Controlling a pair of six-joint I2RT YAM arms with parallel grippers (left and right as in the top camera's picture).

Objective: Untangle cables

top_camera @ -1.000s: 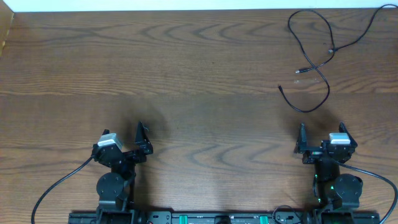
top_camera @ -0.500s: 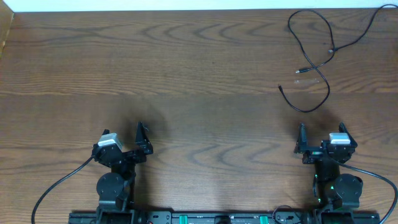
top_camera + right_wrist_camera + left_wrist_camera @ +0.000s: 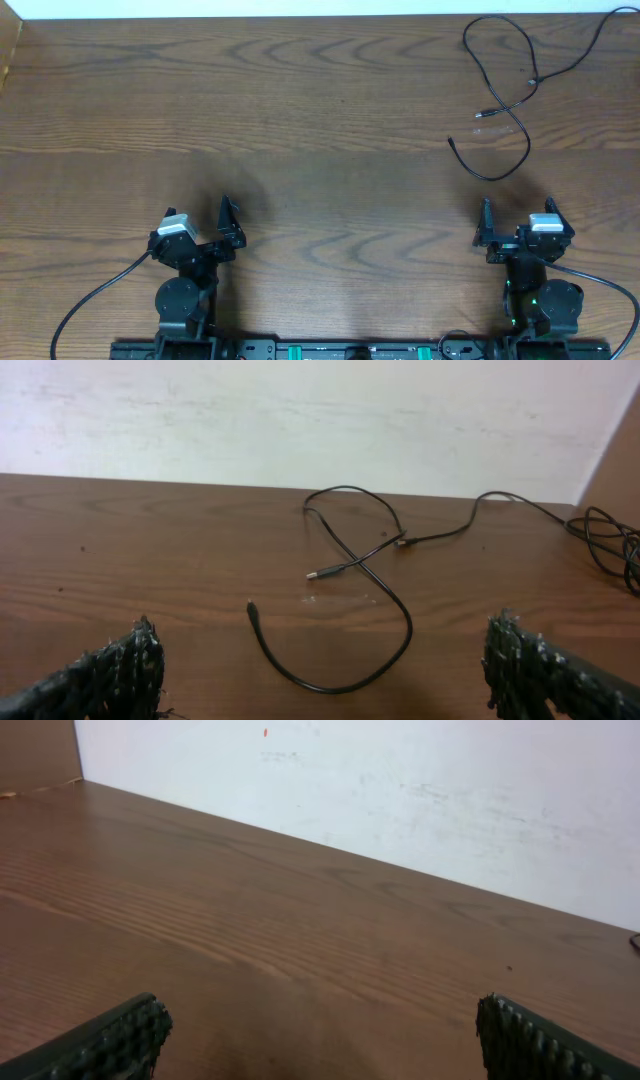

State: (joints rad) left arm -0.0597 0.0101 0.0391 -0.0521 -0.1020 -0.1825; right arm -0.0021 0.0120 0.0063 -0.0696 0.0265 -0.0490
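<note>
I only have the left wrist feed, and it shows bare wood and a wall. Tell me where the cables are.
Observer: Far right part of the table. A thin black cable lies looped over itself, ahead of the right hand.
Operator: Report whether that hand is on it.
Observer: No. The right hand is open and empty, with bare wood between it and the nearest cable end.
Operator: Say where the cable's far stretch goes.
Observer: It runs right, toward a black coil at the edge of the right wrist view.
</note>
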